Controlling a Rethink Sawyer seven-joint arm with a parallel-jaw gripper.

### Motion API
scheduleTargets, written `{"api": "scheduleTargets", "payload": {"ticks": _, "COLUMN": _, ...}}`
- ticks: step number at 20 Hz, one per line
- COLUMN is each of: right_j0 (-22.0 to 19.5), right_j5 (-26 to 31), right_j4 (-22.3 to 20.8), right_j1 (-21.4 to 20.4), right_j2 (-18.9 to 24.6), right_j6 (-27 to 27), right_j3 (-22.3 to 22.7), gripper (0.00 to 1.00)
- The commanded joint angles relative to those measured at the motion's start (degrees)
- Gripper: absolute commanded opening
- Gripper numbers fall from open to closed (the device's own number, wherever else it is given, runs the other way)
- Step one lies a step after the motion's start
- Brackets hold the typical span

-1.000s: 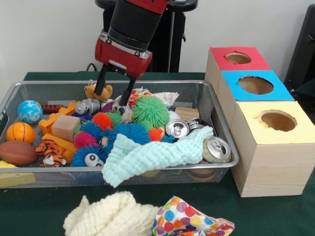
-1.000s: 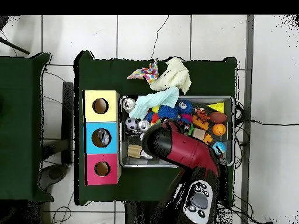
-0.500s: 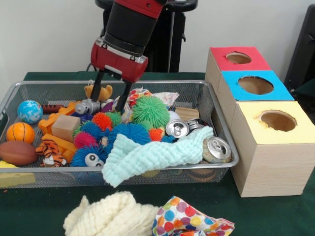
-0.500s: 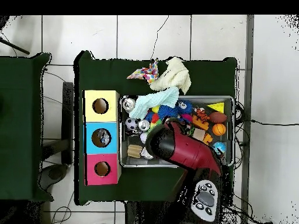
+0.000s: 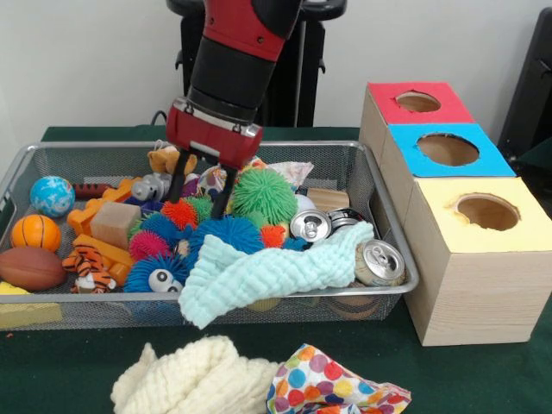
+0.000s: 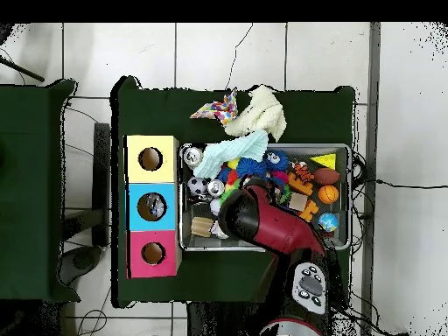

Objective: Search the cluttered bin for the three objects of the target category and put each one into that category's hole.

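Observation:
The wire mesh bin point(image 5: 259, 147) holds a pile of spiky rubber balls, cans, toys and cloths; it also shows in the overhead view point(image 6: 350, 175). My gripper point(image 5: 203, 186) hangs open inside the bin, its two black fingers straddling the spot between a small silver toy point(image 5: 153, 185) and the green spiky ball point(image 5: 263, 193), just above an orange spiky ball point(image 5: 179, 211). It holds nothing. Three boxes stand to the right of the bin: red hole box point(image 5: 418, 102), blue hole box point(image 5: 448, 149), yellow hole box point(image 5: 487, 211). In the overhead view my arm point(image 6: 267, 223) covers the bin's middle.
A mint cloth point(image 5: 267, 272) drapes over the bin's front rim beside two cans point(image 5: 379, 261). A cream woolly cloth point(image 5: 185, 375) and a dotted cloth point(image 5: 332, 388) lie on the green table in front. Balls and a toy tiger point(image 5: 89, 267) fill the bin's left end.
My gripper has moved lower into the bin and slightly right, from above the brown toy at the back down to the spiky balls. Nothing in the bin has visibly shifted.

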State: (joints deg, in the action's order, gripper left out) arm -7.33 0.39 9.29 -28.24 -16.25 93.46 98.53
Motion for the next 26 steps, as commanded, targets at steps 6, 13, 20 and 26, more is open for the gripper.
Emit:
{"api": "scheduleTargets", "payload": {"ticks": 6, "right_j0": 2.2, "right_j5": -0.7, "right_j4": -4.3, "right_j1": 8.7, "right_j2": 7.0, "right_j6": 4.7, "right_j3": -3.2, "gripper": 1.0}}
{"api": "scheduleTargets", "payload": {"ticks": 13, "right_j0": -1.1, "right_j5": -7.0, "right_j4": -5.7, "right_j1": 10.6, "right_j2": 9.6, "right_j6": 7.8, "right_j3": -2.6, "gripper": 1.0}}
{"api": "scheduleTargets", "payload": {"ticks": 20, "right_j0": -2.2, "right_j5": -7.2, "right_j4": -2.7, "right_j1": 8.0, "right_j2": 8.0, "right_j6": 11.6, "right_j3": 1.1, "gripper": 1.0}}
{"api": "scheduleTargets", "payload": {"ticks": 26, "right_j0": -2.8, "right_j5": 0.3, "right_j4": -2.3, "right_j1": 4.5, "right_j2": 3.3, "right_j6": 8.6, "right_j3": 1.6, "gripper": 1.0}}
